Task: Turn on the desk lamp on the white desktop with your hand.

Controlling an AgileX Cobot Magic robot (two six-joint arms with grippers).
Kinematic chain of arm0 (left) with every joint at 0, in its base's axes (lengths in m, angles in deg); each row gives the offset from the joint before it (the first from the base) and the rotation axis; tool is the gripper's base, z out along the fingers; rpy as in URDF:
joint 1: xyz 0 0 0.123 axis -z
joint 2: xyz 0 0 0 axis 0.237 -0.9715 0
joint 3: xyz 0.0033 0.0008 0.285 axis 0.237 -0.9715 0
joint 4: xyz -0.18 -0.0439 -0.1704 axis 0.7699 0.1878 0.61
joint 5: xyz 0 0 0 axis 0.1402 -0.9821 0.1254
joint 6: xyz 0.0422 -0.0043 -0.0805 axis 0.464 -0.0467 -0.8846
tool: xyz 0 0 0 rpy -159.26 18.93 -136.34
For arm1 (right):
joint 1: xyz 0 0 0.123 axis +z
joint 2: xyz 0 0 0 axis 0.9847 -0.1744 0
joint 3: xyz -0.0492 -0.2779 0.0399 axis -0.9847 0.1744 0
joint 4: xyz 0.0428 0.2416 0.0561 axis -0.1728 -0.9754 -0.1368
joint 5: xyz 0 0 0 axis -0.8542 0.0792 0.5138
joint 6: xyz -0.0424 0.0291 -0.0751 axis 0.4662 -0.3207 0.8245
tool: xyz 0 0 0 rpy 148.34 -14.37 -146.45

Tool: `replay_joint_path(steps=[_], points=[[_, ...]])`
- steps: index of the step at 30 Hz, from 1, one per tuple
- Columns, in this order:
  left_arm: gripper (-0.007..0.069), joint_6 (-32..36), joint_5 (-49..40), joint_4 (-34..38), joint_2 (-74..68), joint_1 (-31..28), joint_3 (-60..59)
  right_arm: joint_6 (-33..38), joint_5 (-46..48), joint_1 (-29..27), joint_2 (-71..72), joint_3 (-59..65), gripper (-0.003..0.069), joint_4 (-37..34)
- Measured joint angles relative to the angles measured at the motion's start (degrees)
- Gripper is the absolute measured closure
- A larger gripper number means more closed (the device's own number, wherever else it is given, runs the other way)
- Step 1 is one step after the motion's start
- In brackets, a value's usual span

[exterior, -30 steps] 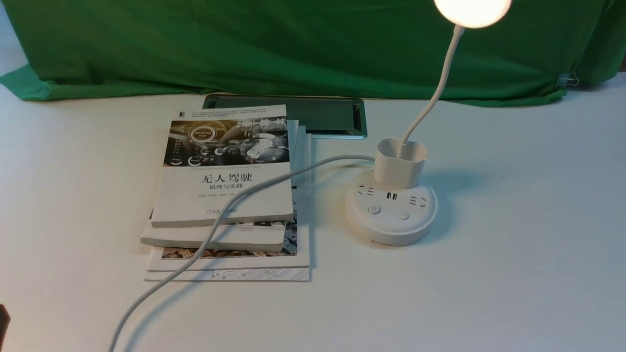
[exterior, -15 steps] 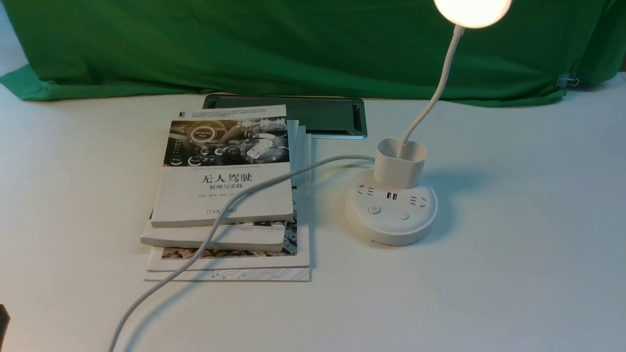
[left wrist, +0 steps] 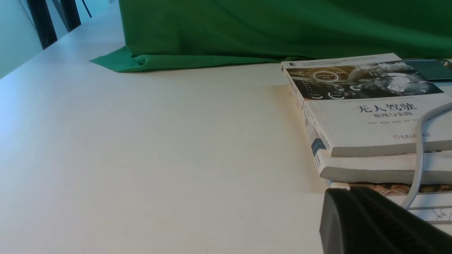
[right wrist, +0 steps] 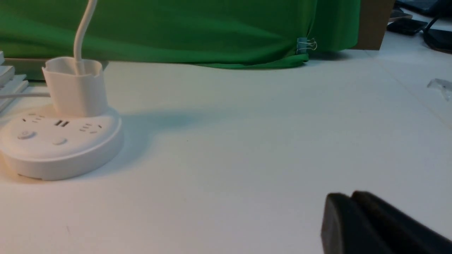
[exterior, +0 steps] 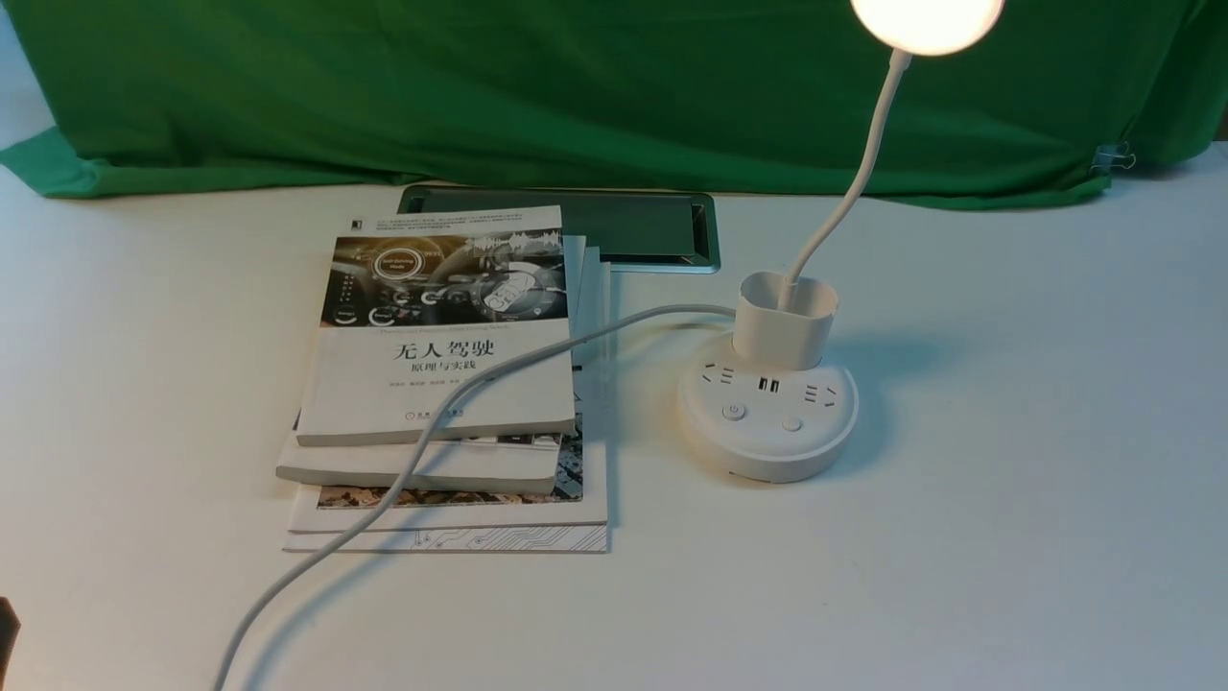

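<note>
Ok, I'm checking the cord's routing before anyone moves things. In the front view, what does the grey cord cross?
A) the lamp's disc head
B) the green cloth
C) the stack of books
C: the cord runs over the stack of books.

On a broad, matte white desktop (right wrist: 247, 158), a white desk lamp with a round puck base (right wrist: 67, 151) is standing upright, its base showing sockets, USB ports and two buttons — and its cup-shaped holder (right wrist: 76, 88) is rising from the base around the foot of a thin, curving white neck (right wrist: 83, 31). A pale grey cable (right wrist: 24, 95) is running to the holder past the edges of some stacked white books (right wrist: 10, 83), while a draped green cloth (right wrist: 197, 31) is hanging behind, gripped by a metal binder clip (right wrist: 302, 46). Well apart from the lamp, the dark right gripper (right wrist: 348, 197) is hovering over the desktop — its fingertips lying close together.
</note>
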Motion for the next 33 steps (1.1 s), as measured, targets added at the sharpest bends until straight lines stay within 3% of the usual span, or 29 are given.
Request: replay_joint_path(steps=[33], points=[[0.0603,0.0,0.0,0.0,0.0,0.0,0.0,0.0,0.0,0.0,0.0,0.0,0.0477,0.0]])
